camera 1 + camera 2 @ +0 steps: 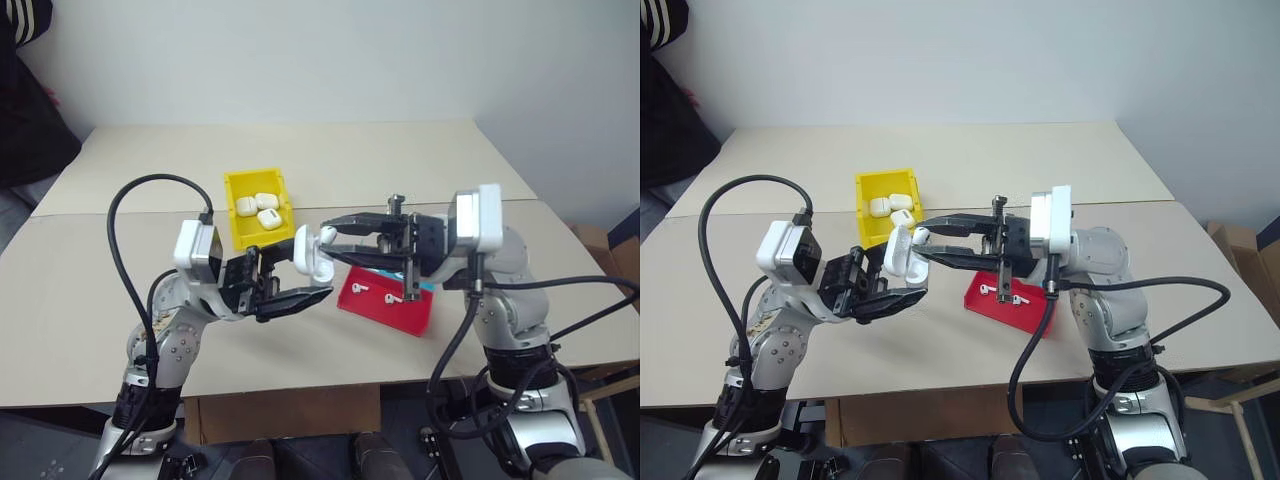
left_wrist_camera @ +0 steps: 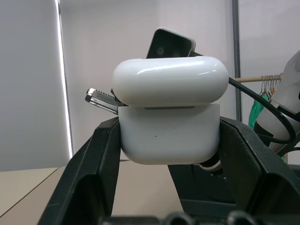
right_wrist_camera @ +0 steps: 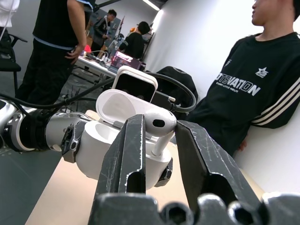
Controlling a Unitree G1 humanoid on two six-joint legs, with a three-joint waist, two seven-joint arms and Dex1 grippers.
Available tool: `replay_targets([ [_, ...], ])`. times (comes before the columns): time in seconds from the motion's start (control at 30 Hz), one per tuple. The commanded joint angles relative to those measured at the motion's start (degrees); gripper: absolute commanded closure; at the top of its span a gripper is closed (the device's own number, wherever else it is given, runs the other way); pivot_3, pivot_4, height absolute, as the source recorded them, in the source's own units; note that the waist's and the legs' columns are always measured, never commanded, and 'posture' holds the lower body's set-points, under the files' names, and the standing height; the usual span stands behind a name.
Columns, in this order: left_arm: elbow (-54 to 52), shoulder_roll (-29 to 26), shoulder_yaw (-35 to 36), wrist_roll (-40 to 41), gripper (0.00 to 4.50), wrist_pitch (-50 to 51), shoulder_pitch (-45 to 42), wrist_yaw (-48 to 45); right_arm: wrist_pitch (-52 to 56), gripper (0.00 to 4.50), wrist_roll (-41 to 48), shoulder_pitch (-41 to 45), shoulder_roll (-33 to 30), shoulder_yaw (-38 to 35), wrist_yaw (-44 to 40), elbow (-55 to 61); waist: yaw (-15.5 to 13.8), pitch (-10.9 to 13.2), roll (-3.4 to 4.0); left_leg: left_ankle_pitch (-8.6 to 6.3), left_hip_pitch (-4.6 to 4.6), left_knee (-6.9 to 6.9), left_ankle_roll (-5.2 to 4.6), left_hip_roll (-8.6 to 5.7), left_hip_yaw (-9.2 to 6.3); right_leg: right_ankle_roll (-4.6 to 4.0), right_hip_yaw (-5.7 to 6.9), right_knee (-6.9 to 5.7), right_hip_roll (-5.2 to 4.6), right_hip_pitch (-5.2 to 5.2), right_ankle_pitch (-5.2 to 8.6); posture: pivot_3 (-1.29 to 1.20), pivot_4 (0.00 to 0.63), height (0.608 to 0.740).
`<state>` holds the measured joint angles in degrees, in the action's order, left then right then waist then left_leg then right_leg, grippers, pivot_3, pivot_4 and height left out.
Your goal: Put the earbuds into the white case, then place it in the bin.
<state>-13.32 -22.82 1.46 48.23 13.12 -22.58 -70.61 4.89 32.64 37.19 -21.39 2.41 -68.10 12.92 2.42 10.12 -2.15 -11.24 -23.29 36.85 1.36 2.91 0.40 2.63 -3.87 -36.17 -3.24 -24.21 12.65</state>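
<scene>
Holding the white case (image 2: 168,119) pinched between the fingers of my left gripper (image 1: 285,285), lid swung open, I am bringing it up above the middle of the table (image 1: 300,155), and my right gripper (image 1: 930,245) is meeting it there with one of the earbuds (image 3: 159,125) nipped between its fingertips, stem pointing down toward the open case. To seat it well I am judging that the stem has to line up with its socket before I let go, so I am keeping the case steady and level and planning to lower the bud straight along its stem, releasing only once it sits flush; a tilted bud could hang on the rim and stop the lid from shutting. I am also watching that the lid is not pushed by the right fingers. As for the containers, the bin (image 1: 240,185) is sitting just behind the two grippers toward the far edge of the table and is already holding three white cases (image 1: 260,210) lying loose together. The red tray (image 1: 385,305) is lying below my right gripper, nearer the front edge, with two more small white earbuds (image 1: 358,289) resting apart on its floor.
</scene>
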Motion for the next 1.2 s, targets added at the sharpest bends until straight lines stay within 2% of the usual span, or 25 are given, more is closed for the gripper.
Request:
replay_targets([
  [0.03,-0.34,0.52,0.03,-0.17,1.72,-0.66,-1.84,-1.08,-1.39,3.37,-0.7,1.05,-0.78,0.72,-0.77,0.39,-0.02,0.0,0.0,0.0,0.0,0.0,0.0,0.0,0.01,0.0,0.0,0.0,0.0,0.0,0.0,0.0,0.15,0.74],
  [0.27,0.32,1.09,0.18,-1.18,1.72,-1.27,-1.7,-1.77,-2.41,3.37,-1.63,1.14,-1.41,1.78,-1.24,-0.04,0.01,0.0,0.0,0.0,0.0,0.0,0.0,0.0,0.0,0.01,0.0,0.01,0.0,0.0,0.0,0.0,0.15,0.74],
  [0.37,-0.8,1.41,0.11,-1.29,1.72,-1.52,-0.71,-1.63,-3.17,2.77,-2.15,0.99,-1.76,2.21,-1.72,-0.28,-0.01,0.0,0.0,0.0,0.0,0.0,0.0,0.0,0.0,0.0,0.0,0.01,0.0,0.0,0.0,0.0,0.15,0.74],
  [0.43,-1.12,1.5,0.25,-1.27,1.72,-1.42,-0.61,-1.44,-3.73,2.2,-2.67,0.86,-1.7,2.2,-1.19,-0.34,0.0,0.0,0.0,0.0,0.0,0.0,0.0,0.0,0.01,0.0,0.0,0.01,0.0,0.0,0.0,0.0,0.15,0.74],
  [0.8,-2.35,2.42,0.3,-1.73,1.72,-2.7,1.71,-1.7,-3.26,2.2,0.89,0.94,-4.06,-0.64,-2.91,0.32,-0.1,0.0,0.0,0.0,0.0,0.0,0.0,0.0,0.0,0.0,0.01,0.01,0.0,0.0,0.0,0.0,0.15,0.74],
  [1.03,-1.39,2.28,0.77,-1.43,1.72,-3.12,1.65,-2.46,5.54,2.2,8.26,2.18,-13.46,-5.91,-6.48,-1.02,-0.36,0.0,0.0,0.0,-0.02,0.0,0.0,-0.03,0.0,-0.01,0.01,0.08,-0.03,0.03,0.0,0.0,0.15,0.74],
  [1.13,-0.89,1.58,1.28,-1.92,1.72,-3.37,1.7,-2.65,10.95,2.2,3.39,5.52,-20.33,-4.96,-5.37,-5.56,-0.15,0.01,0.01,0.0,-0.01,0.0,-0.01,-0.03,0.01,0.0,0.0,0.07,-0.03,0.02,0.0,0.0,0.15,0.74],
  [1.2,-0.25,0.85,1.64,-2.59,1.72,-4.2,2.23,-3.55,15.62,2.2,-3.47,9.71,-25.27,-0.69,-4.2,-10.17,0.0,0.01,0.01,0.0,0.0,0.0,-0.01,-0.04,0.02,0.0,-0.01,0.05,-0.02,0.0,0.01,0.0,0.15,0.74],
])
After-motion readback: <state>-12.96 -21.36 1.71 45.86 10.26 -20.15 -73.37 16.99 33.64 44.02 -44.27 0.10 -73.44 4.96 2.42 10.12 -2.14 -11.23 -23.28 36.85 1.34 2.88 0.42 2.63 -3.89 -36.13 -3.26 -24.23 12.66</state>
